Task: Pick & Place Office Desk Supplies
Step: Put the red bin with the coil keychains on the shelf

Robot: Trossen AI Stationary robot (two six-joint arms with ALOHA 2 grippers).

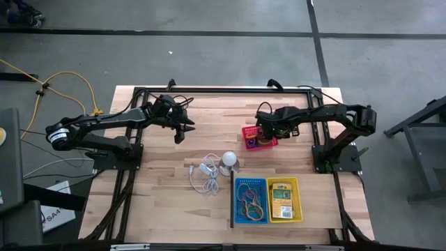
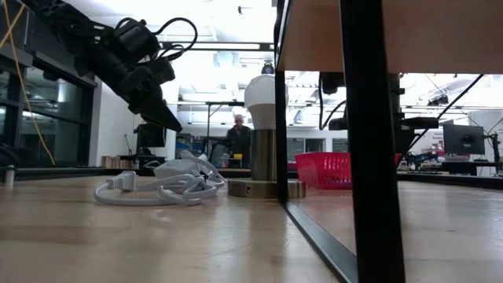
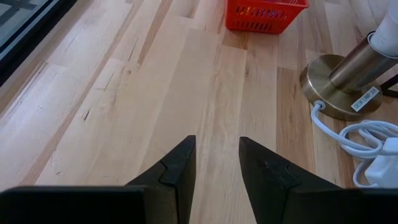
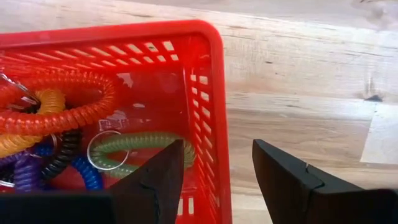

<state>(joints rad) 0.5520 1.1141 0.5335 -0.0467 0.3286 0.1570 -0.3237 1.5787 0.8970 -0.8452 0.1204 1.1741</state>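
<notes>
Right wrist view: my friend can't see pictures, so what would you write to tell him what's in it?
A red plastic basket holds coiled stretchy rings in orange, yellow, green, blue, purple and black. The right gripper hangs open at the basket's edge, one dark finger over the inside and the other over the wooden table.
</notes>
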